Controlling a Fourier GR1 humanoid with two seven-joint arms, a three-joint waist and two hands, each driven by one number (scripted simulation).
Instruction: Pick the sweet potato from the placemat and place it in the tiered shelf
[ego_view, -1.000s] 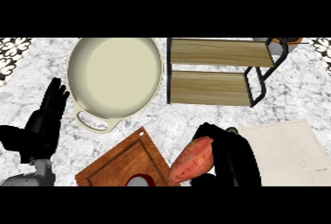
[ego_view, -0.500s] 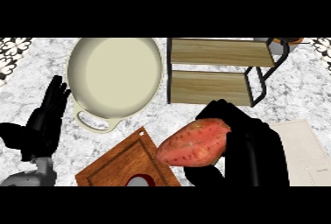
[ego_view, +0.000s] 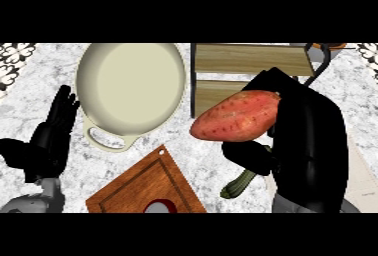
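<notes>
**Sweet potato aloft, shelf edge close ahead**

Head view: right hand up over the counter, fingers and thumb curled round the sweet potato, clasped at the tuber's right end only. Most of the sweet potato sticking out leftward, unsupported, off the placemat and hanging just in front of the tiered shelf, overlapping the lower board's near edge. Not yet resting on either tier.

Likely trouble from here, as judgement only: a long overhang on a one-ended hold, so a chance of pivoting or slipping out during the reach. Dark frame posts and the upper board close by; a low or skewed approach likely to knock the free end against the frame or catch the hand under the top tier. Release too near the front edge and a rounded tuber apt to roll off toward the cream pan or the wooden cutting board. Small green vegetable lying under the wrist, at risk of a nudge on any descent.

Left hand open, fingers up, resting at the left edge.
</notes>
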